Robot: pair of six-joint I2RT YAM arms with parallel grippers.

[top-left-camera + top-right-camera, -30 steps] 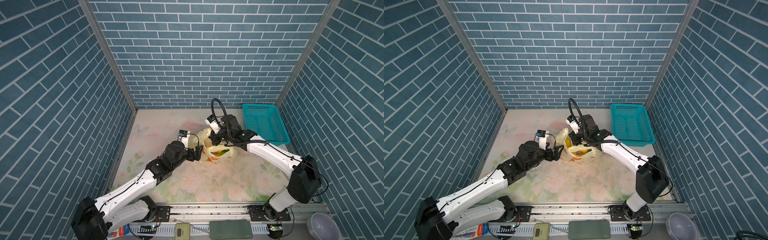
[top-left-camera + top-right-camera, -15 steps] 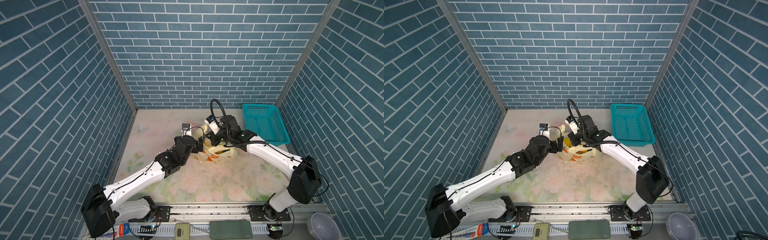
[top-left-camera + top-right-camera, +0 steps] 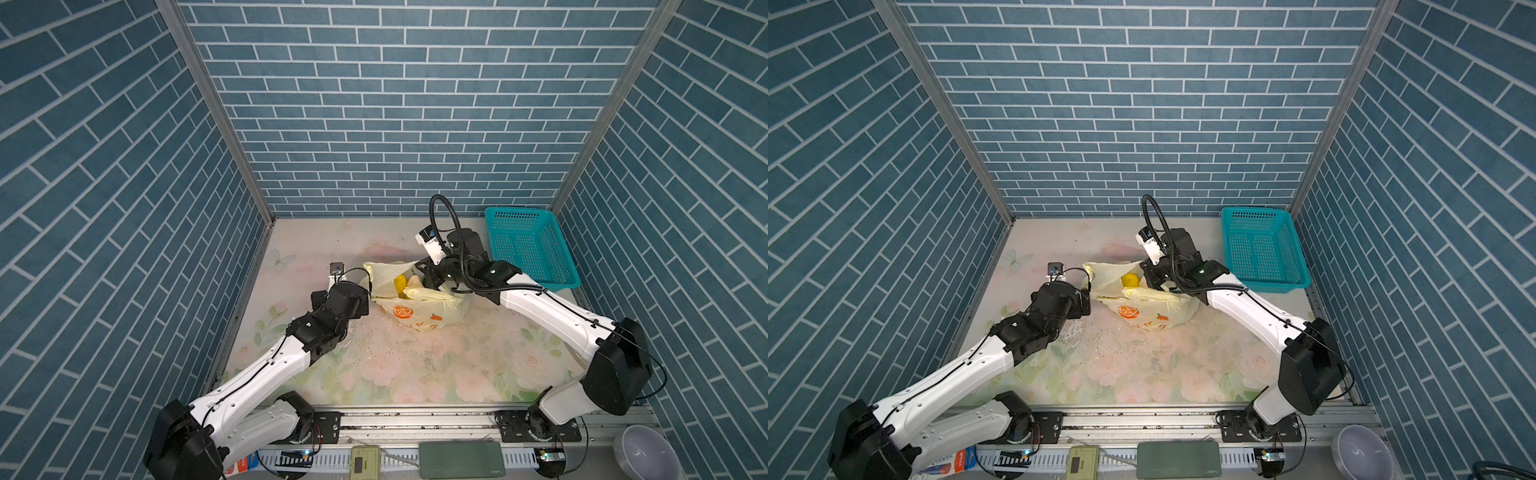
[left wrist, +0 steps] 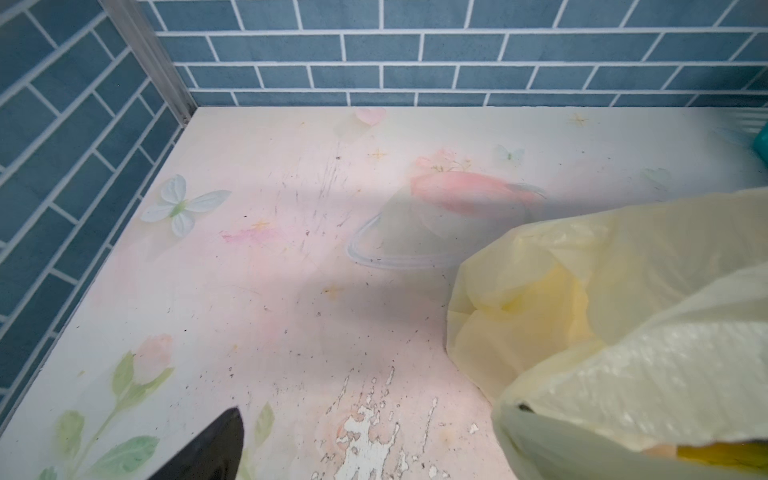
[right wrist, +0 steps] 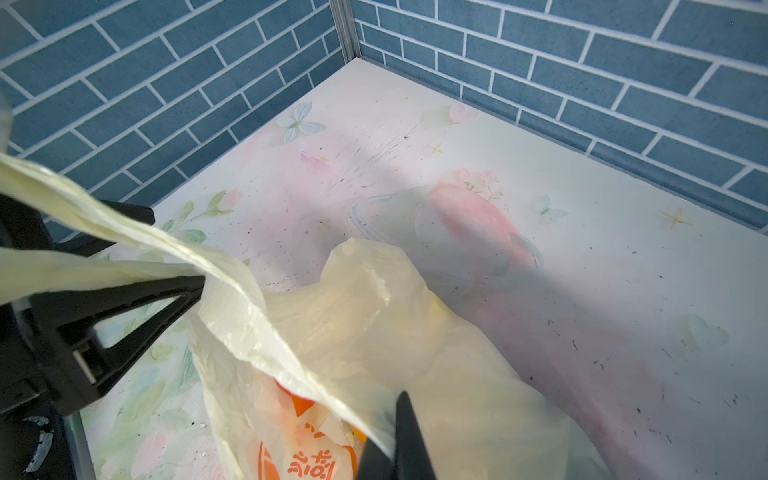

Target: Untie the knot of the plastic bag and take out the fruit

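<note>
Centrally, toward the back of the flowered surface [image 3: 415,370], the plastic bag [image 3: 419,311] sits with its mouth open and yellow fruit [image 3: 400,282] showing inside. The right gripper [image 3: 430,281] has its jaws clenched on the bag's rim. The left gripper [image 3: 365,297] is spread wide at the opposite edge, with loose plastic across one jaw. The right arm lies between the bag and a teal basket [image 3: 517,212].

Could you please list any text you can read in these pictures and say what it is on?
"for": orange print on the plastic bag, in a top view.
Orange characters lower on that print, right wrist view: not legible.
Lettering on the green device and the red-blue box: too small.
</note>
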